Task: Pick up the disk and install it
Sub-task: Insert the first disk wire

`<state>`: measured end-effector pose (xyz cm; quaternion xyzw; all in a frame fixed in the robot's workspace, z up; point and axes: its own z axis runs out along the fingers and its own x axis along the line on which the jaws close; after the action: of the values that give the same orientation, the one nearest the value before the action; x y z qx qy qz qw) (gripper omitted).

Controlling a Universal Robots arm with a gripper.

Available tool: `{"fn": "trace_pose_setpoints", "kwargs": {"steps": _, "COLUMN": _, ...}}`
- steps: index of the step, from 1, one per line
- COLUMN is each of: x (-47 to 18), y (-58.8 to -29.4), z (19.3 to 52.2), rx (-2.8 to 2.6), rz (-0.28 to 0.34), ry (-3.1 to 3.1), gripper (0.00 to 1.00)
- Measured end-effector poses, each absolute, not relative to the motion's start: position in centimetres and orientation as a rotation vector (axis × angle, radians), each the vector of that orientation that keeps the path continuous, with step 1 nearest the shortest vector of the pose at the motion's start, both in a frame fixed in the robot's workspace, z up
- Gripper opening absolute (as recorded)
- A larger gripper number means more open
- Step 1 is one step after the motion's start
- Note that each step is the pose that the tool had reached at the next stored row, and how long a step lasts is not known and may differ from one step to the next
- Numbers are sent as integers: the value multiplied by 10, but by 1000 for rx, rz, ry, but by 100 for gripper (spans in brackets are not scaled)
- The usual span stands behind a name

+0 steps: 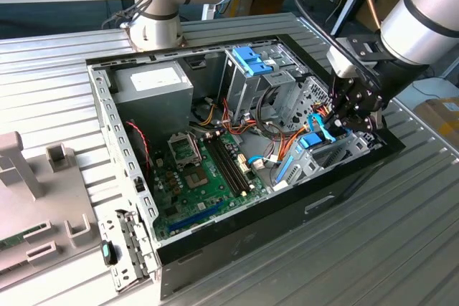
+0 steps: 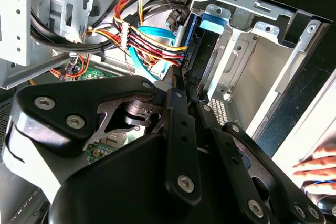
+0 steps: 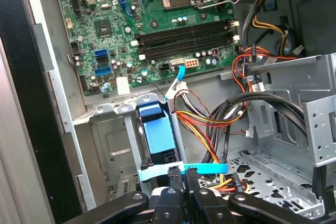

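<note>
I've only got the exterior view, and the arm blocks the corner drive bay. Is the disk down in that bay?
Observer: Yes. In the first wrist view the disk stands on edge between the metal walls of the bay, with the gripper at its near end.
Operator: Any cables close by?
Observer: A flat light-blue cable crosses right beside the gripper.
Operator: Anything outside the case?
Observer: In the second wrist view a person's hand shows beyond the case wall.
</note>
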<state>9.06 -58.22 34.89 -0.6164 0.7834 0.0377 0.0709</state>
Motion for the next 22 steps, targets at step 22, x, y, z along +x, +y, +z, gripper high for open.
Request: {"fn": "trace_pose_setpoints", "kwargs": {"steps": 22, "x": 92, "y": -582, "z": 346, "rx": -1843, "rz": 112, "ry": 2364, "gripper": 15}}
